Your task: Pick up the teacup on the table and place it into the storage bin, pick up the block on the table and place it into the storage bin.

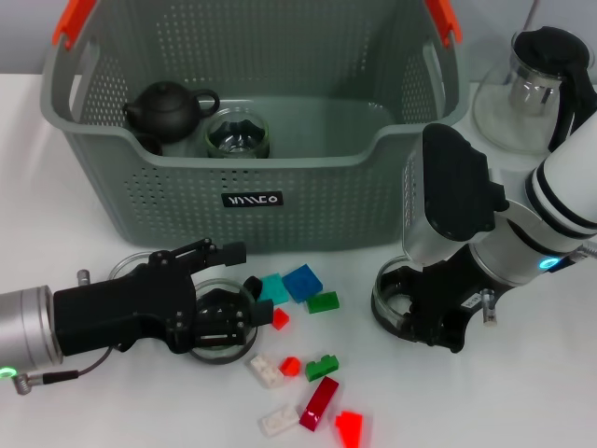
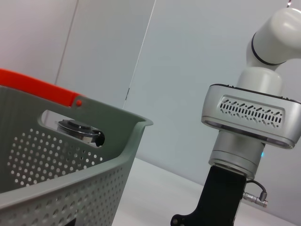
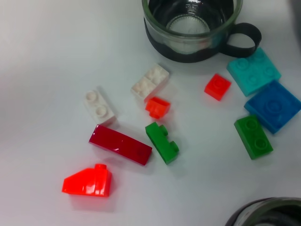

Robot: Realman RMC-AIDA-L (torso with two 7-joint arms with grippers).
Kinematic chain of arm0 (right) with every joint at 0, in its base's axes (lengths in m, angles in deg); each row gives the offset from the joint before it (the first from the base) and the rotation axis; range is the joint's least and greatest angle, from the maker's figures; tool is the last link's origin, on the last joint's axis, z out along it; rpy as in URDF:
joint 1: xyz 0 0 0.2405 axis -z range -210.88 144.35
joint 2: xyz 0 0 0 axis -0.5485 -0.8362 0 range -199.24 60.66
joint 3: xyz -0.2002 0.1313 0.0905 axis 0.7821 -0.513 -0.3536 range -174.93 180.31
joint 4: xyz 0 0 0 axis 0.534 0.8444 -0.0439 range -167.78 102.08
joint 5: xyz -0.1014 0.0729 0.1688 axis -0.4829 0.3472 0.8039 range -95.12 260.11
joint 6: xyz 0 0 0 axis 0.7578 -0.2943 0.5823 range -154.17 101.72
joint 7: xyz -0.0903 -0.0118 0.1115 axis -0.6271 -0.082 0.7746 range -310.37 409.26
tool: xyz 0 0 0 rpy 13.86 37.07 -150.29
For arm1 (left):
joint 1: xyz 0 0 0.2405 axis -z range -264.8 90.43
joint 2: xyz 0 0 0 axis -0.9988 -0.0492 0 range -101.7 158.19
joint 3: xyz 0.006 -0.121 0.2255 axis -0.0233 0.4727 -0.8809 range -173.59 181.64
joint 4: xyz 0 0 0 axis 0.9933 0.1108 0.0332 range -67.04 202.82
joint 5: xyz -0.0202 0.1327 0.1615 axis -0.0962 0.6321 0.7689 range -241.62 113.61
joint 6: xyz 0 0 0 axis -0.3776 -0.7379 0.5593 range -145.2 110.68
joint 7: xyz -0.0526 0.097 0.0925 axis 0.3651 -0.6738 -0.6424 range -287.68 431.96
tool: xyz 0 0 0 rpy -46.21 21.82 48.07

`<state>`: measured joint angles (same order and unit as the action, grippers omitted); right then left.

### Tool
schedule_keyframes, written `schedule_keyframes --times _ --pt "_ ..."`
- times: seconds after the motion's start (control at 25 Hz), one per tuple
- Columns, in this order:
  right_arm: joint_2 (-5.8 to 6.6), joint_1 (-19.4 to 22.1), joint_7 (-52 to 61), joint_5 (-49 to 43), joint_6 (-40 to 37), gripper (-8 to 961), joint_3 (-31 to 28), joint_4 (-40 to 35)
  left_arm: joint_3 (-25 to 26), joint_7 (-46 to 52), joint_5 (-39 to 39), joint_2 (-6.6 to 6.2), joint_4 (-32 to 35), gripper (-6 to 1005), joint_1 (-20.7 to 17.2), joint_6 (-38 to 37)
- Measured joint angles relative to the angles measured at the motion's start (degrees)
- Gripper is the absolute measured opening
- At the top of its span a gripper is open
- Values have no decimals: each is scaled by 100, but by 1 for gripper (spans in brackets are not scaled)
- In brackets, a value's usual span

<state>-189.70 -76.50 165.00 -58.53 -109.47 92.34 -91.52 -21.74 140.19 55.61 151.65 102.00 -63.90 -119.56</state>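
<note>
The left gripper (image 1: 216, 313) lay low over the table (image 1: 37, 168) near its front-left part, its black fingers spread open above a glass teacup (image 1: 222, 329) that stood on the table in front of the storage bin (image 1: 252, 201); there was nothing between the fingers. Behind them the grey-green perforated storage bin stood toward the table's back edge, its orange handles (image 1: 73, 21) at the two ends and a small black label (image 1: 253, 199) on its front wall. Inside it, at its left end, sat a dark teapot (image 1: 166, 108) and just beside it a round glass piece (image 1: 237, 133).

Just right of the teacup, the blocks lay scattered on the table in front of the bin: a teal block (image 1: 274, 287), a blue block (image 1: 302, 281) and a green block (image 1: 324, 301) close together, a small red block (image 1: 280, 318), and nearer the front edge a second small red block, two white blocks (image 1: 265, 371), a dark red bar (image 1: 319, 402), a green stepped block (image 1: 322, 366) and a bright red wedge (image 1: 351, 427).

Farther right, the right gripper (image 1: 424, 313) was down at a second glass cup (image 1: 390, 303) on the table; how its jaws stood could not be told. At the back-right corner stood a glass pitcher (image 1: 536, 89) with a black lid.
</note>
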Motion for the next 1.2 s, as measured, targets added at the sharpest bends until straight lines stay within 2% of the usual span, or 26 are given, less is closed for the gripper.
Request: schedule_keyframes --times 0.08,0.16,0.44,0.8,0.96,1.2 --pt "0 0 2 0 -17 91 -5 -11 1 -1 0 0 0 935 0 0" --pt "0 1 4 0 -75 60 -18 -47 2 -1 0 0 0 935 0 0" --pt "11 111 13 192 -976 58 -366 -807 1 -2 4 -4 2 935 -11 -4" --pt "21 -24 98 1269 -2735 59 -1657 -2351 11 -48 11 -10 34 935 -85 -7" --pt "29 -279 213 1655 -2868 60 -2138 -2810 83 -71 32 -10 35 934 -102 -27" --pt "45 -743 253 1696 -2373 58 -2794 -2973 132 -76 44 -19 35 934 -108 -68"
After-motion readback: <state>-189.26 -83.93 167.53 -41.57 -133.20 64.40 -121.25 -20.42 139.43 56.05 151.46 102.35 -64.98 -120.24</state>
